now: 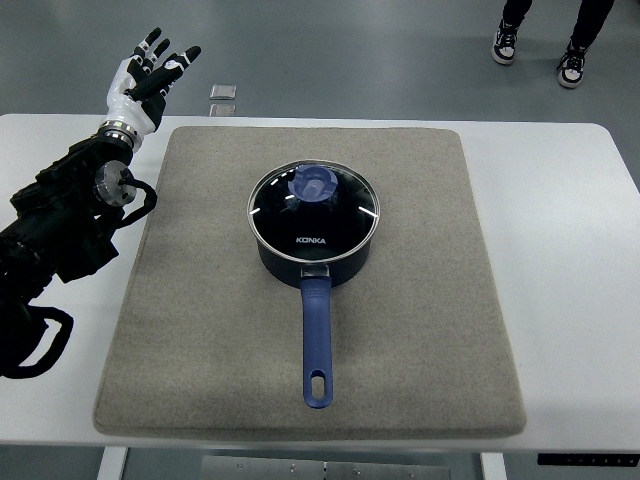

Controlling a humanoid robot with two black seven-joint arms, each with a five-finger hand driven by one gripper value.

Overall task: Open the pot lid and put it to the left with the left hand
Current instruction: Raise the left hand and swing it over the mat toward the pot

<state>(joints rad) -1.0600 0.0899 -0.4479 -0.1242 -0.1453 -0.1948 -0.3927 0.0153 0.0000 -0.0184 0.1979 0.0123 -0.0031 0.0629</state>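
— Nearest us, what shows?
— Pot handle (317,340), blue, its tip pointing toward the mat's near edge.
— And the pot (313,235)?
— It sits around the middle of the grey mat (200,330), long axis running near to far, glass lid (314,205) on top with its blue knob (314,184).
— Room around it?
— Bare mat on every side; white table (570,270) beyond the mat's edges.
— The left hand (150,75)?
— Past the table's far left corner, fingers spread and holding nothing, well apart from the lid.
— Anything else?
— A person's shoes (535,50) on the floor beyond.
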